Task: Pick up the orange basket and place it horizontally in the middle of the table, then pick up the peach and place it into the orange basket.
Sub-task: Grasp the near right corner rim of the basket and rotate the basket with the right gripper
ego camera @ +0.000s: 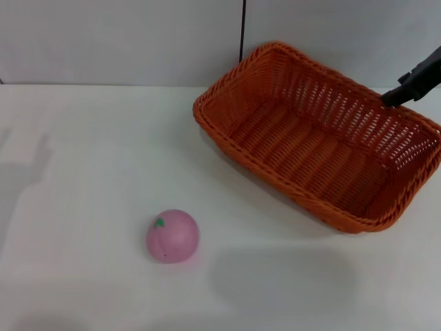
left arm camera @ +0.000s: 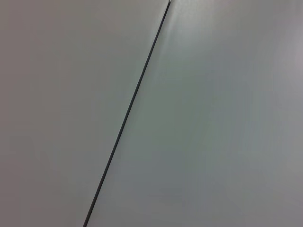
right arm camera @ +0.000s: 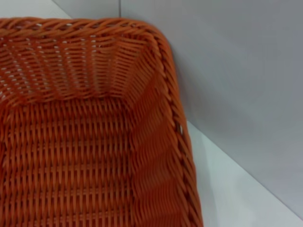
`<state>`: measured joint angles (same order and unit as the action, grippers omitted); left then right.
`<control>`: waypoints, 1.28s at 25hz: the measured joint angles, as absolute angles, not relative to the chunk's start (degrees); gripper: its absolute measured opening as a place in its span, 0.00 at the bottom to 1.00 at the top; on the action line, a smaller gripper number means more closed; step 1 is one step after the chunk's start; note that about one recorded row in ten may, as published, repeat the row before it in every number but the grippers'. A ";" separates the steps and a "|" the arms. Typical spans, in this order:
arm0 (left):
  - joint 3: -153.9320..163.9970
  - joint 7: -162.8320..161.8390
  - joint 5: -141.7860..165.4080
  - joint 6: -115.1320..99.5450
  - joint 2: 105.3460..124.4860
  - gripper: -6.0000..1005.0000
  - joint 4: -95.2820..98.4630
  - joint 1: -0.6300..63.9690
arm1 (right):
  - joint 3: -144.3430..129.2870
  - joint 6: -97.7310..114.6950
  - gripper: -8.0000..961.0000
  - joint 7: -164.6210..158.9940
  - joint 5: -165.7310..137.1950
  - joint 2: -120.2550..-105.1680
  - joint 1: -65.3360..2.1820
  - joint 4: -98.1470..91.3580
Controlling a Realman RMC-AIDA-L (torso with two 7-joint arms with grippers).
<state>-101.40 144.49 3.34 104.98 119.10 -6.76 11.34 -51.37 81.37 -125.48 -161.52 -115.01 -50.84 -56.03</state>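
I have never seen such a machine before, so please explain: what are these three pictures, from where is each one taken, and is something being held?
This is a two-armed robot seen through its own cameras. The head camera looks down on a wide white table. On it lie a large woven orange basket, set at a slant toward the far right, and a small round pink toy peach nearer the front. The dark part at the right edge is the right arm's tool, above the basket's far rim; nothing is visibly held. The right wrist camera looks into a corner of the basket. The left wrist camera shows only a plain grey wall; that arm stays out of sight.
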 joint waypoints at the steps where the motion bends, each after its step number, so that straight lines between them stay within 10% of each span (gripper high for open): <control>1: -101.31 144.49 3.34 104.99 119.09 0.76 -6.76 11.37 | -51.32 81.76 0.53 -125.48 -161.32 -115.04 -50.24 -57.01; 32: -101.49 144.49 3.34 104.76 119.09 0.76 -5.46 11.55 | -52.25 80.55 0.45 -124.71 -159.31 -117.42 -48.24 -54.34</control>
<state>-101.49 144.49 3.34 104.76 119.09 -5.46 11.55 -52.25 80.55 -124.71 -159.31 -117.42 -48.24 -54.34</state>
